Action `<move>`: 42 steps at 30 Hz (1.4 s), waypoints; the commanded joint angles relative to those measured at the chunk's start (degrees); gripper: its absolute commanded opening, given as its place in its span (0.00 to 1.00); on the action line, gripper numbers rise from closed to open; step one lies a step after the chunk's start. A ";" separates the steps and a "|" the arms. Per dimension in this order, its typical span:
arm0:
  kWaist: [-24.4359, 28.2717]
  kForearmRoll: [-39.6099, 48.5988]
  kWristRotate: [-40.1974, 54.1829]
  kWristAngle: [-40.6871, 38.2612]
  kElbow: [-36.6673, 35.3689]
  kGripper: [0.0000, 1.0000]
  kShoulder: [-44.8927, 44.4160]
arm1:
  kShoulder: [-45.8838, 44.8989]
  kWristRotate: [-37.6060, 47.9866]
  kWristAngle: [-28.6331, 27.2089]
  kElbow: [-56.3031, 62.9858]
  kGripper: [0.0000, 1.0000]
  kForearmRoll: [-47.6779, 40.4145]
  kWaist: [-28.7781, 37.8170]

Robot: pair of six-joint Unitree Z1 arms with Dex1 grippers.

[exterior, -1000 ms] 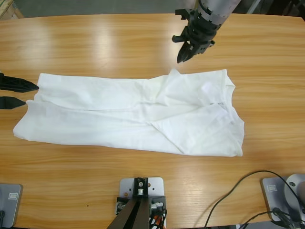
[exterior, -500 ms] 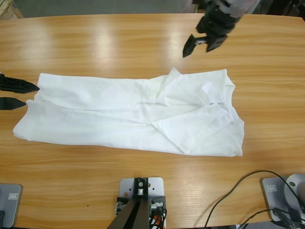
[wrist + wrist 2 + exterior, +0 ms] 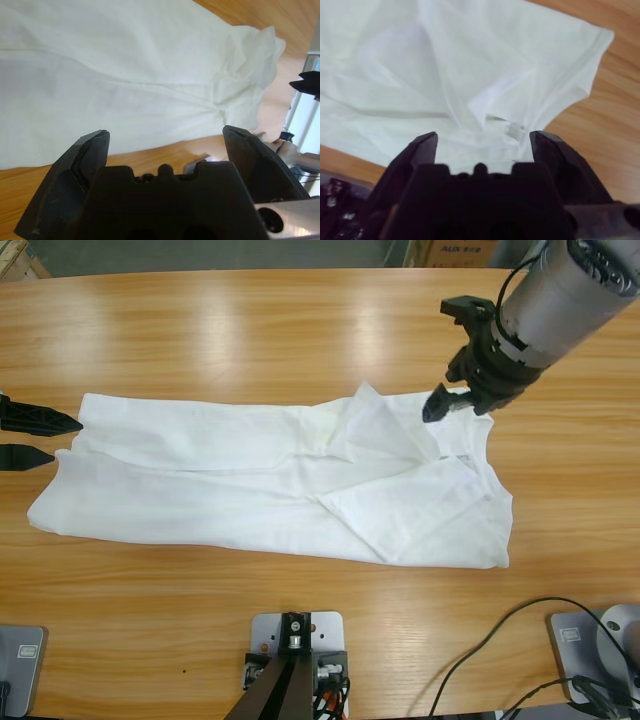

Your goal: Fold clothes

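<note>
T-shirt: flat lengthwise on wooden surface, partly folded | left end effector: jaws spread, at shirt's left edge (well above it, not touching) | right end effector: jaws spread, over rumpled upper-right corner, gripping nothing

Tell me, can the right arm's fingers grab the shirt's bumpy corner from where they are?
No, they must come down first. The right gripper hangs open well above the T-shirt's rumpled corner, and nothing lies between them but air.
</note>
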 commanded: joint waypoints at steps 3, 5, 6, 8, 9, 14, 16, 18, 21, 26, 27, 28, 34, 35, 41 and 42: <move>-0.46 0.98 0.36 0.80 1.07 0.87 -0.19 | 4.43 1.10 -1.56 2.22 0.79 -0.64 3.22; -0.46 1.00 0.36 0.80 1.07 0.87 -0.10 | 5.01 1.39 -1.43 2.22 0.79 -0.96 3.66; -0.46 0.96 0.36 0.80 1.07 0.87 -0.10 | 5.50 1.39 -1.38 2.22 0.80 -0.99 3.72; -0.46 1.01 0.36 0.80 1.07 0.87 -0.10 | 6.36 1.39 -1.38 2.33 0.80 -1.13 3.77; -0.46 1.01 0.36 0.80 1.07 0.87 -0.10 | 7.07 1.39 -1.38 2.47 0.80 -1.48 3.77; -0.46 1.05 0.36 0.80 1.07 0.87 -0.17 | 9.49 1.39 -2.15 2.19 0.80 -2.26 3.77; -0.46 1.05 0.36 0.80 1.12 0.87 -0.19 | 9.72 1.29 -2.31 1.87 0.80 -2.24 3.77; -0.46 1.05 0.36 0.80 1.16 0.87 -0.28 | 9.55 1.04 -2.86 1.78 0.80 -2.05 3.77; -0.46 1.05 0.36 0.80 1.16 0.87 -0.33 | 8.49 0.88 -4.02 1.78 0.80 -1.52 3.44; -0.46 1.05 0.36 0.78 1.16 0.87 -0.28 | 8.61 0.52 -4.67 1.61 0.80 -1.43 2.49; -0.46 1.05 0.36 0.80 1.16 0.87 -0.28 | 8.51 0.52 -5.26 1.57 0.80 -1.43 2.45; -0.46 1.05 0.36 0.80 1.19 0.87 -0.29 | 8.26 0.52 -5.86 1.49 0.80 -1.43 2.45; -0.46 1.05 0.36 0.80 1.16 0.87 -0.10 | 8.63 0.16 -8.27 0.03 0.80 -1.24 1.06; -0.46 1.05 0.36 0.80 1.14 0.87 -0.10 | 9.04 0.02 -8.32 -0.29 0.80 -1.17 0.96; -0.46 1.05 0.36 0.80 1.09 0.87 -0.10 | 12.06 -0.19 -8.25 -1.73 0.80 -0.99 0.87; -0.46 1.05 0.36 0.80 1.09 0.87 -0.05 | 12.13 -0.08 -8.20 -1.80 0.80 -0.99 0.89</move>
